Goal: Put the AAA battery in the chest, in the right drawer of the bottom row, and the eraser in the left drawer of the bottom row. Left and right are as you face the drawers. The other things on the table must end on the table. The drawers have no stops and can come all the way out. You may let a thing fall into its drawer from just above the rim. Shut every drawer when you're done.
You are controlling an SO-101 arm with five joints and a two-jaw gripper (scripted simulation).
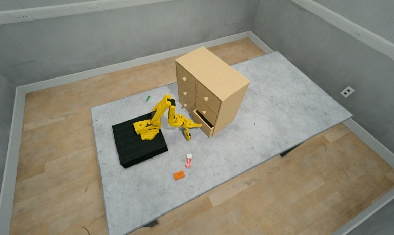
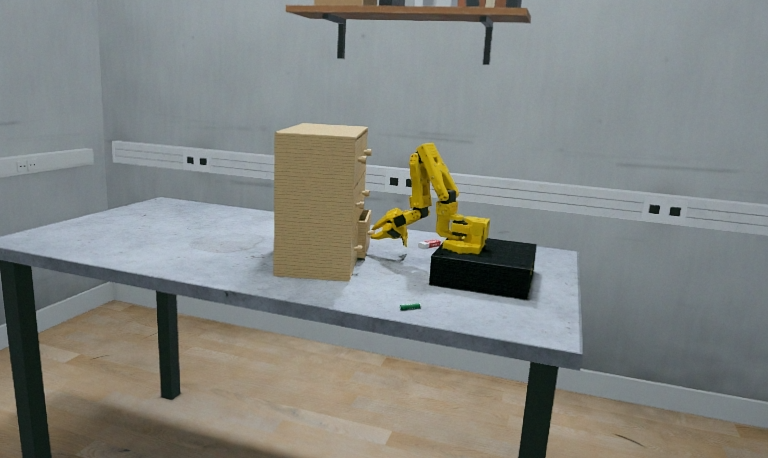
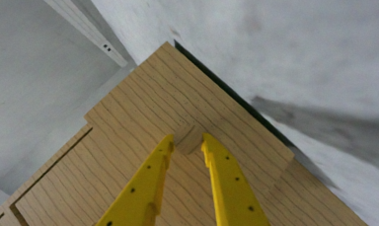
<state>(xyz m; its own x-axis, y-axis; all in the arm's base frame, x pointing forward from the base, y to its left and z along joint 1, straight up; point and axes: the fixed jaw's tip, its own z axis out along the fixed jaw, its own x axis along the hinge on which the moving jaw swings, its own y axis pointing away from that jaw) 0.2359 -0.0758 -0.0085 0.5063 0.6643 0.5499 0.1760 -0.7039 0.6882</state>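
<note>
The wooden chest stands mid-table with its drawers facing my arm. Its bottom-row right drawer stands pulled out a short way; the other drawers are shut. My gripper is shut on that drawer's knob, and the wrist view shows the knob pinched between the two yellow fingers. The white and red eraser lies on the table in front of the base. The green AAA battery lies on the table behind the arm, and it also shows near the table edge in the exterior view.
An orange block lies near the eraser, close to the table's front edge. The arm's black base sits left of the chest. A wall shelf hangs high above the table.
</note>
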